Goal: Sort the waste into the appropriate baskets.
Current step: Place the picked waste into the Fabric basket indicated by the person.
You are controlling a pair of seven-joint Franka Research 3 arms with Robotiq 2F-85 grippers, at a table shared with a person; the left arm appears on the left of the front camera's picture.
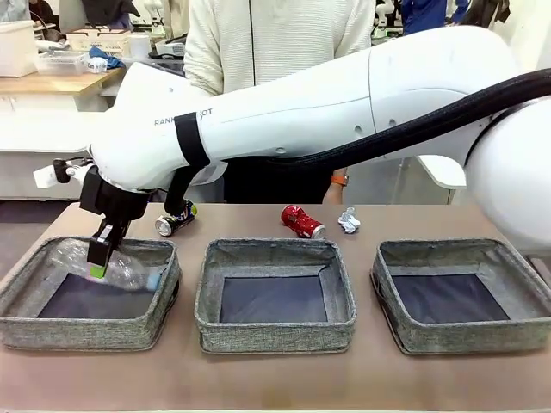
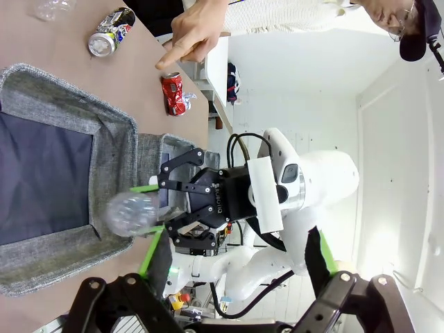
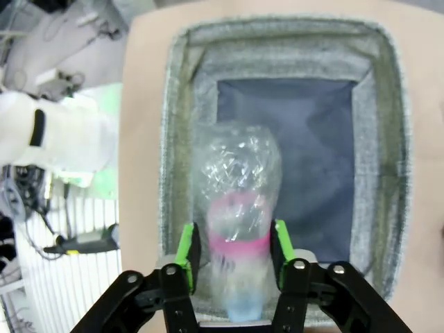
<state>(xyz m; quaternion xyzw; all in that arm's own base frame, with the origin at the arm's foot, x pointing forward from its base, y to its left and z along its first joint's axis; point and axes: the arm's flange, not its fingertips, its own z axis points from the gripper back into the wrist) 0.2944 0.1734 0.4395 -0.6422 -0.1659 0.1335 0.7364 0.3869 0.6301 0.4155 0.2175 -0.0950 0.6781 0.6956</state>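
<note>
My right gripper [image 1: 97, 268] reaches across to the left basket [image 1: 26, 277] and hangs above it. The clear bottle [image 3: 236, 208] with the pink label lies between its green pads [image 3: 187, 253], cap toward the palm. The jaws stand parted, with a slim gap beside the label, and the bottle looks blurred. My left gripper [image 2: 232, 305] is open and holds nothing. It looks across the left basket [image 2: 111, 139] at the right gripper [image 2: 149, 209]. Behind the baskets lie a dark printed can [image 1: 175, 221], a crushed red can [image 1: 302, 221] and a white paper wad [image 1: 349, 220]. A clear cup [image 2: 52, 8] lies near the dark can [image 2: 111, 32].
The middle basket [image 1: 275, 251] and right basket [image 1: 465, 251] hold nothing. A person stands at the far side, and one hand [image 2: 194, 35] points with a finger above the red can [image 2: 173, 94]. My right arm [image 1: 327, 103] spans the table above the baskets.
</note>
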